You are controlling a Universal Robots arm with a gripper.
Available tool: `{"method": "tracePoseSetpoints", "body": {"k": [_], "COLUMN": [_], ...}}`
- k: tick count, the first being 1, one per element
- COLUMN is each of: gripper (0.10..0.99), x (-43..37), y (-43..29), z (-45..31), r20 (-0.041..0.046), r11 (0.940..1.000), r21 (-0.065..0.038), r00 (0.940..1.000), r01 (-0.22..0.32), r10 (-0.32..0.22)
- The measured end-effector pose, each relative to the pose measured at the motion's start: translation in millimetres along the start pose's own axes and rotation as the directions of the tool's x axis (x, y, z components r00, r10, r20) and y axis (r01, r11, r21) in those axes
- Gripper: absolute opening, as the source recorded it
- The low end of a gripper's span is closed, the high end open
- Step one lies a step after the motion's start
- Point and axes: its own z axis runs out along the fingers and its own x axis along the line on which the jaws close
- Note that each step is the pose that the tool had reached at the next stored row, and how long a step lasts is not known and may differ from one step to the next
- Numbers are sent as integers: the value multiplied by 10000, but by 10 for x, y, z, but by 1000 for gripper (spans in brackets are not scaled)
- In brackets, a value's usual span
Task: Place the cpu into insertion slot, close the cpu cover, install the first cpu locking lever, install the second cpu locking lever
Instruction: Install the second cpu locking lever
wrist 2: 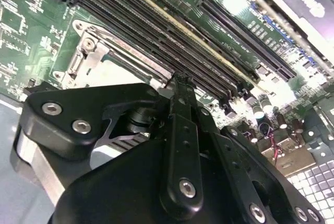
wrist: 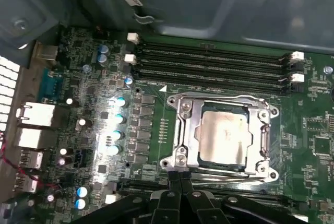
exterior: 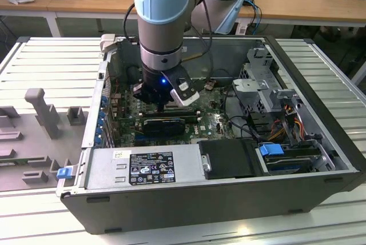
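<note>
The cpu [wrist: 222, 138], a pale square chip, lies flat in the insertion slot [wrist: 182, 153] on the green board. The silvery cpu cover [wrist: 263, 140] is down around it, and the chip shows through the cover's window. My gripper [wrist: 180, 174] has its black fingers pressed together, with the tips at the socket frame's corner and nothing visible between them. In the second wrist view the fingertips [wrist 2: 180, 80] sit right at the edge of the slot's metal frame [wrist 2: 91, 51]. In the exterior view the gripper [exterior: 163, 107] reaches down into the open computer case.
Long black memory slots [wrist: 214, 67] run beside the socket. The case walls [exterior: 320, 108] close in the board. A power supply box [exterior: 143, 168] lies along the near side, with a metal drive cage [exterior: 269, 85] and cables [exterior: 237, 122] at the exterior view's right.
</note>
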Motion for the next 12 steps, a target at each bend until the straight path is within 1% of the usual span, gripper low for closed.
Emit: {"method": "tracePoseSetpoints", "body": {"k": [2,3,4,6,8,10,11,12], "gripper": [106,106,106,106,106,106,106,106], "x": [27,45,49,63,72,98,100,101], "y": [-8,-12,-13,-17,-19,-18,-19,-22], "z": [10,31,38,64,78,89,95,106], "r20": [15,31,32,44,62,82,88,92], "r11": [10000,9999,9999,9998,9994,9991,9990,9987], "r21": [-64,-114,-124,-193,-333,-425,-456,-511], "r00": [10000,10000,10000,10000,10000,10000,10000,10000], "r01": [-1,1,2,2,4,4,7,6], "r10": [1,-1,-1,-1,-2,-1,-3,-2]}}
